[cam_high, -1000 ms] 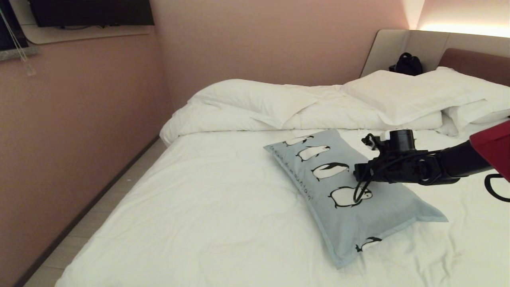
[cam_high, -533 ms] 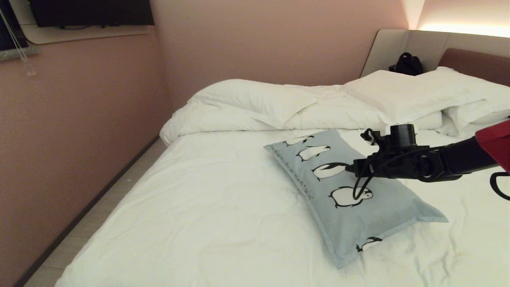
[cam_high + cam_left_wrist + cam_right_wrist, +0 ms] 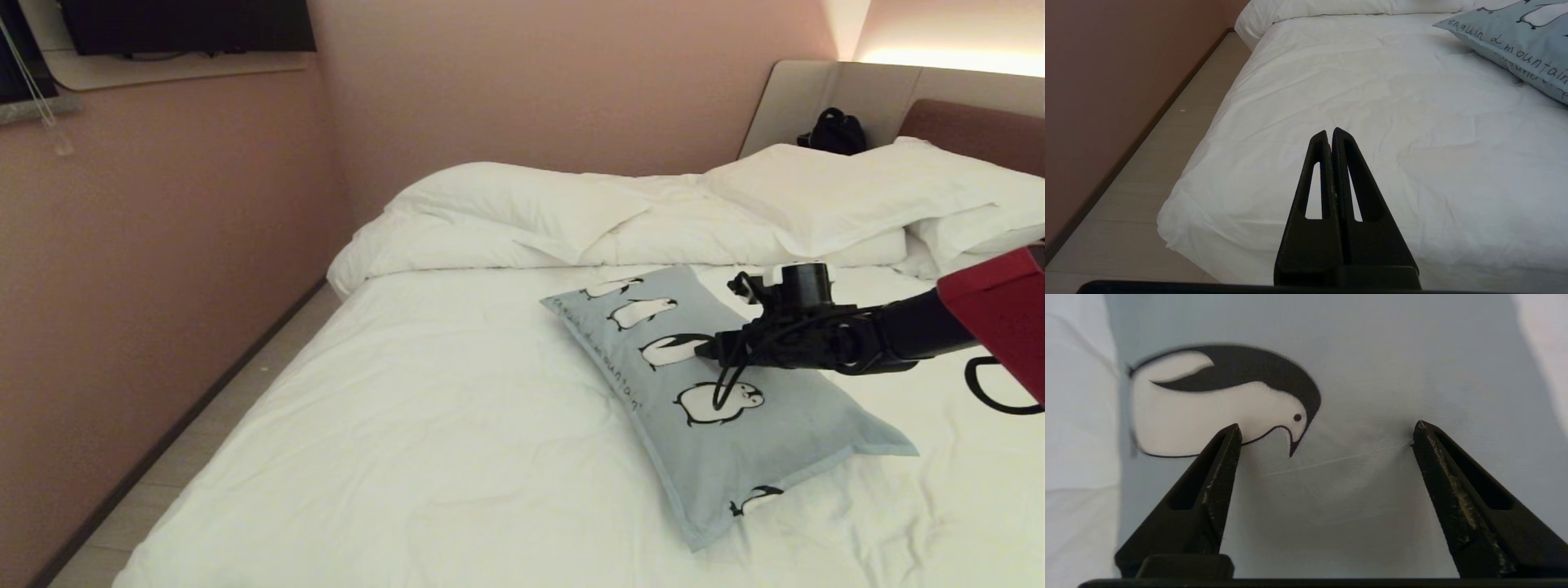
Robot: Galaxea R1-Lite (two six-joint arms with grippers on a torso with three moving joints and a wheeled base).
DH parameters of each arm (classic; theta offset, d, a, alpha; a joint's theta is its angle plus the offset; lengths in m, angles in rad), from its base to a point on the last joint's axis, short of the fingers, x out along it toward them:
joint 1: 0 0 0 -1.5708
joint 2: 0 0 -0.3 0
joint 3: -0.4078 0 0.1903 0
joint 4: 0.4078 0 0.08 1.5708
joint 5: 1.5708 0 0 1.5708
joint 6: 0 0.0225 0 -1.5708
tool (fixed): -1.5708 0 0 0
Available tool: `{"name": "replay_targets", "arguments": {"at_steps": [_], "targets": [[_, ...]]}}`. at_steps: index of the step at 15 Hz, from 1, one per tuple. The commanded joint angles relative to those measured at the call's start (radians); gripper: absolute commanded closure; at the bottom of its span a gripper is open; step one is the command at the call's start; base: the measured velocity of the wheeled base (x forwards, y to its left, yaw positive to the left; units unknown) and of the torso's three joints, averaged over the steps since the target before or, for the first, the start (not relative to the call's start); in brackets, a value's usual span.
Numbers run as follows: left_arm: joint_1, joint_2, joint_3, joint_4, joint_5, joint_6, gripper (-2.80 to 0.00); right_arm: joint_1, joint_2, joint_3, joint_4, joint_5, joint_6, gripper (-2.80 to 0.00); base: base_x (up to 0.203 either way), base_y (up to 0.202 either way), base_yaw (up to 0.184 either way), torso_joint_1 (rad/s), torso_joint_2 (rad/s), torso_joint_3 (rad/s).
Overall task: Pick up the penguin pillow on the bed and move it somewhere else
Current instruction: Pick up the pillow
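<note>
The penguin pillow [image 3: 775,441] lies flat and slanted on the white sheet of the bed [image 3: 424,425], right of the middle. My right gripper [image 3: 709,349] reaches in from the right over the pillow's upper middle. In the right wrist view the right gripper [image 3: 1327,430] is open wide, its two tips above the blue-grey fabric of the pillow [image 3: 1372,355] beside a penguin's head, nothing between them. My left gripper [image 3: 1329,131] is shut and empty, hanging over the bed's near left part [image 3: 1412,102], with the pillow's corner [image 3: 1527,36] far off to the side.
A rumpled white duvet [image 3: 531,212] and plain white pillows [image 3: 841,192] lie along the far side by the brown headboard [image 3: 971,126]. A black bag [image 3: 833,131] sits behind them. A pink wall [image 3: 163,245] and a narrow floor strip [image 3: 245,384] run along the bed's left.
The right gripper's jaws went from shut to wide open, and the arm slid a little left over the pillow. The pillow has not moved.
</note>
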Motion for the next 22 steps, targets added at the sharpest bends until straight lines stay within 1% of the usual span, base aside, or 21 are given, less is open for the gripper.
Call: {"name": "replay_targets", "arguments": {"at_steps": [1, 5, 9, 13, 14, 22], "targets": [[0.000, 0.000, 0.000, -0.001, 0.000, 0.000, 0.00, -0.001, 0.070, -0.011, -0.002, 0.001, -0.001, -2.80, 0.000, 0.000, 0.000, 0.000, 0.00, 0.000], [0.000, 0.000, 0.000, -0.001, 0.000, 0.000, 0.00, -0.001, 0.163, -0.047, 0.001, 0.007, -0.005, -2.80, 0.000, 0.000, 0.000, 0.000, 0.00, 0.000], [0.000, 0.000, 0.000, -0.001, 0.000, 0.000, 0.00, -0.001, 0.215, -0.089, 0.008, 0.005, -0.005, -2.80, 0.000, 0.000, 0.000, 0.000, 0.00, 0.000], [0.000, 0.000, 0.000, -0.001, 0.000, 0.000, 0.00, -0.001, 0.246, -0.091, 0.007, 0.005, -0.002, -2.80, 0.000, 0.000, 0.000, 0.000, 0.00, 0.000], [0.000, 0.000, 0.000, -0.001, 0.000, 0.000, 0.00, -0.001, 0.249, -0.091, 0.007, 0.005, -0.002, 0.00, 0.000, 0.000, 0.000, 0.000, 0.00, 0.000], [0.000, 0.000, 0.000, -0.001, 0.000, 0.000, 0.00, -0.001, 0.238, -0.089, 0.005, 0.005, 0.013, 0.00, 0.000, 0.000, 0.000, 0.000, 0.00, 0.000]]}}
